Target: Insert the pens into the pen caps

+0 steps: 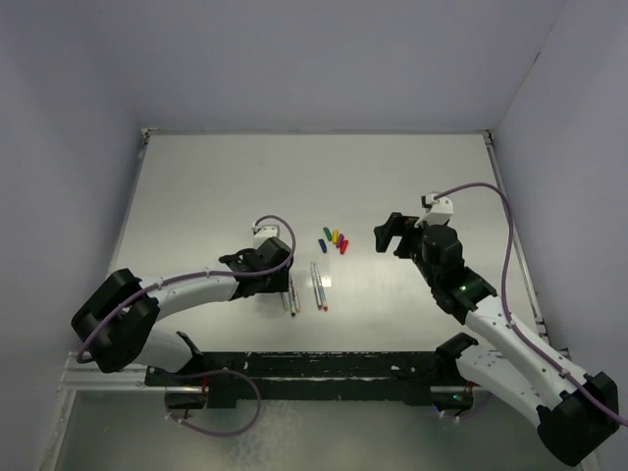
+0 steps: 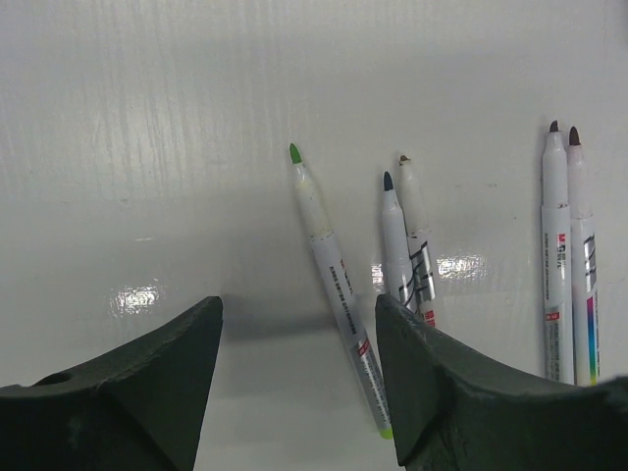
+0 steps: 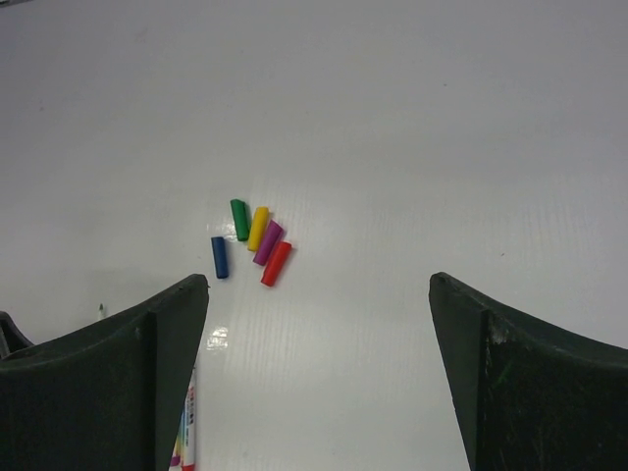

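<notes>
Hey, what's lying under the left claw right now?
The green-tipped pen lies on the table below the open left claw, between its fingers. One finger hides the blue-tipped pen's lower end.

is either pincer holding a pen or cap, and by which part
Nothing is held: the left pincer and right pincer are both open, empty.

Glossy table (image 2: 147,147), smooth plastic pen caps (image 3: 257,228)

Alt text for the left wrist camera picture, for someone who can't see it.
Five uncapped pens lie on a white table, tips pointing away. The green-tipped pen lies between the fingers of the open left hand; the other four sit in two pairs to its right.
</notes>
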{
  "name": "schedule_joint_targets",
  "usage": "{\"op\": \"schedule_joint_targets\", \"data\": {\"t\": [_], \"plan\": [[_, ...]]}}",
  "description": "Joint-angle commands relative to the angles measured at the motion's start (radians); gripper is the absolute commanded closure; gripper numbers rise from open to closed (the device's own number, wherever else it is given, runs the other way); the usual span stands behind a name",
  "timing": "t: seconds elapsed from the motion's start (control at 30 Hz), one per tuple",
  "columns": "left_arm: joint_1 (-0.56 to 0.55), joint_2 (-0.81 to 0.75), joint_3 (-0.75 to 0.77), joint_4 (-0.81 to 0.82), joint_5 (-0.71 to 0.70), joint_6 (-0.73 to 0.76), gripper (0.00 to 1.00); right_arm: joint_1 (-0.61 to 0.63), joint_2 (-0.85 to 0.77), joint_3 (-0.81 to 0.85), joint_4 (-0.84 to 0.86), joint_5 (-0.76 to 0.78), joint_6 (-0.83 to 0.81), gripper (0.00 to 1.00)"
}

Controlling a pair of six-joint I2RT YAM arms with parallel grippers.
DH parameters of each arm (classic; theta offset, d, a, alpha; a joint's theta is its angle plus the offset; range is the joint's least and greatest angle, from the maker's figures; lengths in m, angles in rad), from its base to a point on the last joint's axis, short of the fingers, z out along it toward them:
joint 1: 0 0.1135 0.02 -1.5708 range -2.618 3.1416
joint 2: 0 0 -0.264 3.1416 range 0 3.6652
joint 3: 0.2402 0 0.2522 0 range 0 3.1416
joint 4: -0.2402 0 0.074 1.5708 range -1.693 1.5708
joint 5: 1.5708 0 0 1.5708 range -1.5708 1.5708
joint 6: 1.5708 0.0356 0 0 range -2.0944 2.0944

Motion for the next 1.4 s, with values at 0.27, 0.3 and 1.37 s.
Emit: {"op": "schedule_joint_targets", "data": {"t": [0.27, 0.3, 1.37], "plan": [[-0.012, 0.019, 0.036, -0.065, -0.014, 0.005, 0.42, -0.002, 0.000, 0.009, 0.031, -0.021, 0.025, 0.05], [-0.013, 0.016, 0.040, -0.081, -0.014, 0.007, 0.44, -0.002, -0.001, 0.012, 0.031, -0.022, 0.025, 0.05], [-0.021, -0.106, 0.095, -0.244, -0.036, 0.046, 0.52, -0.002, -0.043, 0.010, 0.004, -0.031, 0.024, 0.04]]}}
